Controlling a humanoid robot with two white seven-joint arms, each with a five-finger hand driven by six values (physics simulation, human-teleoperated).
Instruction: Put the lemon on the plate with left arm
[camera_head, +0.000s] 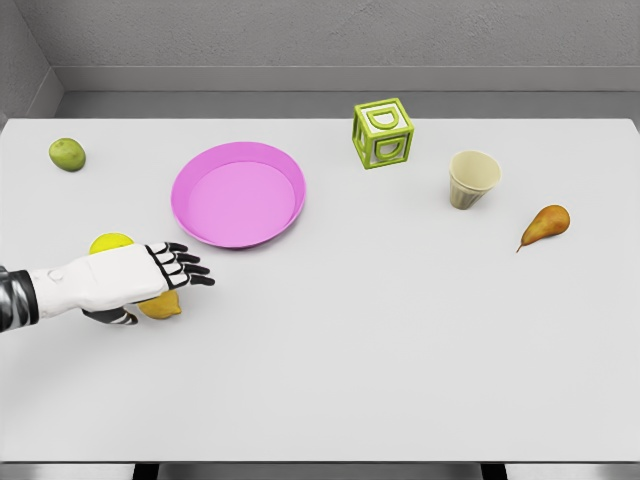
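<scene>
Left hand (150, 275) is hovering over two yellow fruits, fingers extended toward three o'clock, thumb tucked beneath; whether it is gripping anything cannot be told. The lemon (162, 305), apparently the orange-yellow fruit at the hand's six o'clock, is lying on the table (380, 340); it probably handles as light, firm and prone to rolling, best enclosed around its middle. Pink plate (238, 194) is lying at one o'clock. Surrounding walls are grey.

The left hand (150, 275) reaches in low from the left, fingers extended.
</scene>
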